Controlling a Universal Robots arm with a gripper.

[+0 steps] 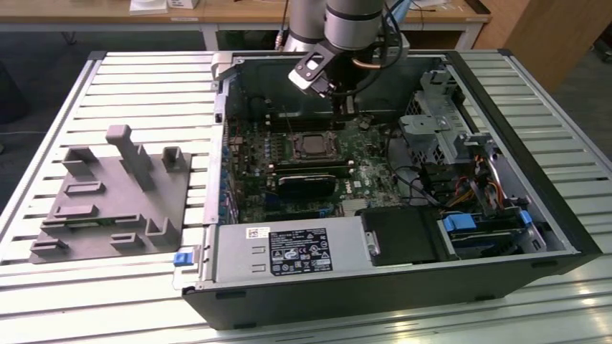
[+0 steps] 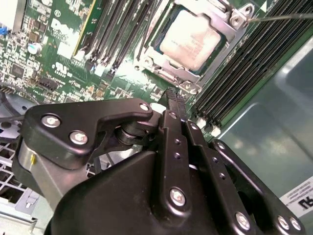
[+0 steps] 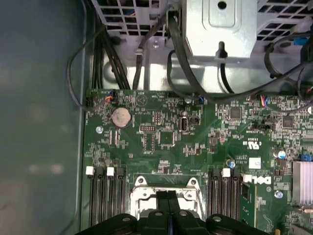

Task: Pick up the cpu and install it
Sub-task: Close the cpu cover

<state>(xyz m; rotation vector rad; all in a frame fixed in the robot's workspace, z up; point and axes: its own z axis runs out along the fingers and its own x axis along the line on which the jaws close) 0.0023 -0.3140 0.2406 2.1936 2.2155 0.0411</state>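
1. Cpu (image 2: 190, 41) — flat square chip with a silver top. It lies level in the socket (image 2: 168, 73) on the green board (image 3: 171, 132), with a metal frame round its edges. In the exterior view the cpu (image 1: 314, 145) sits near the middle of the open computer case (image 1: 402, 294). Judged seated, as its top is flush with the frame.
2. Pincer (image 2: 175, 98) — fingers pressed together with nothing between them. It hangs just over the socket's edge, apart from the chip. In the first wrist view the pincer (image 3: 168, 198) is directly over the socket. Closed and empty beside a chip in its socket, it likely carries no load now.
3. Wire lever (image 2: 279, 17) — thin rod beside the socket. Whether it is latched cannot be told.
4. Memory slots (image 2: 112, 29) — long dark rows on either side of the socket.
5. Grey fixture block (image 1: 105, 193) — upright posts. It stands on the slatted worktop (image 1: 143, 79) at the exterior view's left, well apart from the chip.
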